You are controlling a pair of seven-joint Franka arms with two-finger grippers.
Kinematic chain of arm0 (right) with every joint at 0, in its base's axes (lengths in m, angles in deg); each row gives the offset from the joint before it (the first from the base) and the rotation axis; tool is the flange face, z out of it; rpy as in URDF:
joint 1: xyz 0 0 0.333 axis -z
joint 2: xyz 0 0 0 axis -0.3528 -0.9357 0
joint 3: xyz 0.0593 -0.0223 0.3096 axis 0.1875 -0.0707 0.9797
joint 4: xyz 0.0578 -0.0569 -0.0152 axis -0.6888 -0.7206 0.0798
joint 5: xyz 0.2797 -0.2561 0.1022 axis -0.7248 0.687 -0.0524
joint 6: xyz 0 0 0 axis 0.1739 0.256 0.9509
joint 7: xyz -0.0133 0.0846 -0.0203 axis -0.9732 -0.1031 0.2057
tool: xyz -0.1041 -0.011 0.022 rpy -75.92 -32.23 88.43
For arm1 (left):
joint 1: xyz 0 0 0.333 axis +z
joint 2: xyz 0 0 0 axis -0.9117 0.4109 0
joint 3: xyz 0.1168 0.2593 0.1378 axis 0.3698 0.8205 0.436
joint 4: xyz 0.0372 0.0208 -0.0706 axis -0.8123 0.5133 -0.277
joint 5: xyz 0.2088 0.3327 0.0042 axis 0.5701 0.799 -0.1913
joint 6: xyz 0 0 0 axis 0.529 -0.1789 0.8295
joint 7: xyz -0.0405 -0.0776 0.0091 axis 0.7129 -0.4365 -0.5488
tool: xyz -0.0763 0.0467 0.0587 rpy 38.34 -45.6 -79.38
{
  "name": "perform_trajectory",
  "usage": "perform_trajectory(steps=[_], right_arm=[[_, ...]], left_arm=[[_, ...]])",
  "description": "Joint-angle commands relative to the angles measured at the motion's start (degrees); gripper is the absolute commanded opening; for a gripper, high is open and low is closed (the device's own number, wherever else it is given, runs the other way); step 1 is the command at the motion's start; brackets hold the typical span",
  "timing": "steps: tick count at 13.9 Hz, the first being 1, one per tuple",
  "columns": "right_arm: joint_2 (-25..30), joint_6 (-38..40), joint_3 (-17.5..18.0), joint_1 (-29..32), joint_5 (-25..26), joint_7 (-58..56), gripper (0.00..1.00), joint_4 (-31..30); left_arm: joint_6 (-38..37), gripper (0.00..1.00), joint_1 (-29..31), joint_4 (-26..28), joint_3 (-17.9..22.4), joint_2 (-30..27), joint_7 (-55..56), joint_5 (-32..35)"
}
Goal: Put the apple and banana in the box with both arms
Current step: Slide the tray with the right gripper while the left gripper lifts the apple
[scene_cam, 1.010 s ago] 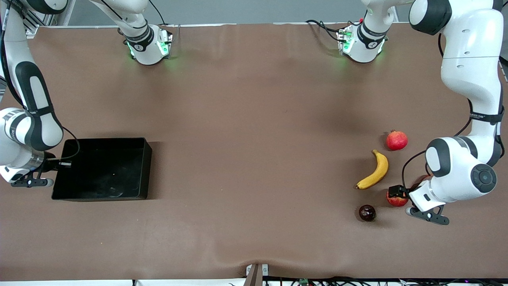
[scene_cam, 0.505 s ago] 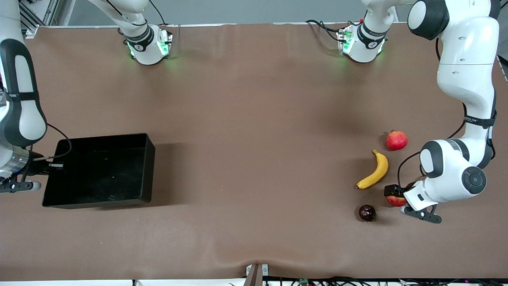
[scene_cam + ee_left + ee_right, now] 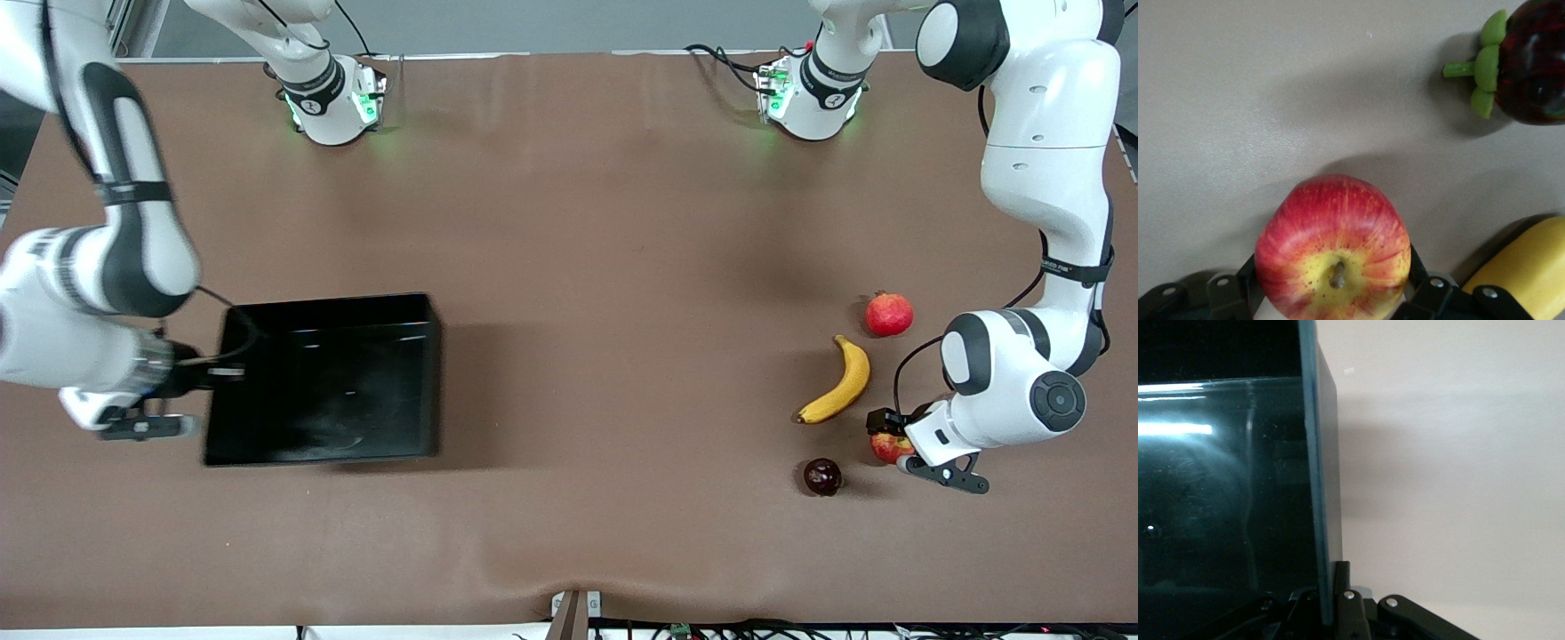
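Since a second ago the box (image 3: 324,382) has travelled through the air toward the middle, carried by the right hand (image 3: 206,375), which is pinched tight on the box's end wall at the right arm's end of the bench. That carries the box toward the fruit — a shorter trip for whatever is lifted next.

At the left arm's end, the left hand (image 3: 892,437) has its fingers (image 3: 1421,290) around the apple (image 3: 1333,248), set on either side of it (the apple seems not yet off the bench), so the pick looks to be just starting. Beside the apple lies the banana (image 3: 838,380), untouched, with a red crowned fruit (image 3: 889,314) farther from the front camera and a dark round fruit (image 3: 822,476) nearer.

From the front the left arm hides most of the apple; the left wrist view shows its stem dimple and streaks. Only the right wrist view shows the wall held edge-on — and a bare box floor.
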Motion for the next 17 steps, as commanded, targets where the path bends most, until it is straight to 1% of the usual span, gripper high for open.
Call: perform_trajectory(steps=[1, 2, 4, 5, 7, 8, 10, 14, 17], right_arm=[[1.9, 1.6, -0.5, -5.9, -1.2, 4.1, 0.0, -0.2], [1.9, 1.4, -0.6, -8.3, -1.3, 6.7, 0.0, -0.2], [1.6, 0.5, -0.5, -13.4, -1.3, 15.7, 0.0, -0.1], [1.4, -1.5, -0.6, -16.9, -1.2, 19.8, 0.0, -0.1], [0.1, -7.0, -0.6, -22.6, -1.2, 27.8, 0.0, -0.1], [-1.1, -9.9, -0.6, -25.0, -1.1, 30.3, 0.0, -0.1], [-3.4, -13.4, -0.6, -28.4, -1.2, 31.6, 0.0, 0.1], [-7.2, -15.5, -0.6, -32.4, -1.1, 34.0, 0.0, 0.2], [-10.0, -16.8, -0.6, -34.3, -1.1, 35.2, 0.0, 0.2]], left_arm=[[-0.1, 0.0, -0.4, 1.9, -0.2, -3.9, -0.5, 0.9], [-2.2, 0.0, -0.5, 1.9, -0.3, -5.3, -0.6, 0.9], [-5.8, 0.0, -1.4, 1.8, -0.9, -8.1, 0.1, 0.9], [-7.7, 0.0, -1.6, 1.8, -1.1, -9.7, 1.0, 0.9], [-12.9, 0.0, -1.5, 1.9, -3.1, -12.8, 4.0, 0.9], [-15.9, 0.0, -1.5, 1.8, -3.8, -14.4, 5.9, 0.9], [-19.1, 0.0, -1.4, 2.2, -6.0, -17.1, 10.5, 0.9], [-19.6, 0.0, -1.3, 5.5, -10.5, -20.6, 19.8, 0.9], [-18.2, 0.0, -1.4, 8.3, -14.7, -21.4, 27.1, 0.8]])
